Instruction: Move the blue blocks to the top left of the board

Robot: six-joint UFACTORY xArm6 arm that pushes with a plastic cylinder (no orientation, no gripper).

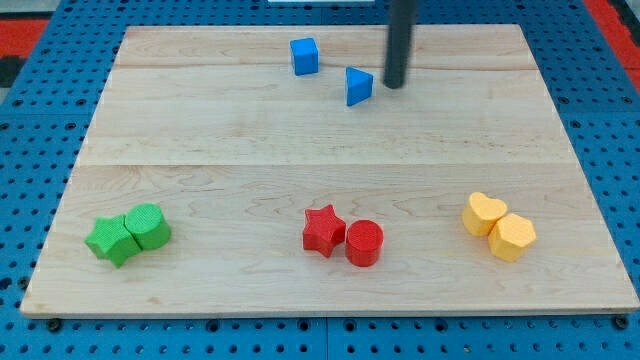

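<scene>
A blue cube [305, 56] sits near the top of the wooden board [200, 120], a little left of centre. A blue triangular block [358, 86] lies just below and to the right of it. My tip [394, 85] is the lower end of the dark rod that comes down from the view's top. It stands just right of the blue triangular block, very close to its right side; I cannot tell if it touches.
A green star [111, 240] and a green rounded block [149, 226] touch at the bottom left. A red star [323, 230] and a red cylinder [364, 243] sit at bottom centre. A yellow heart [485, 213] and a yellow hexagon [513, 237] sit at bottom right.
</scene>
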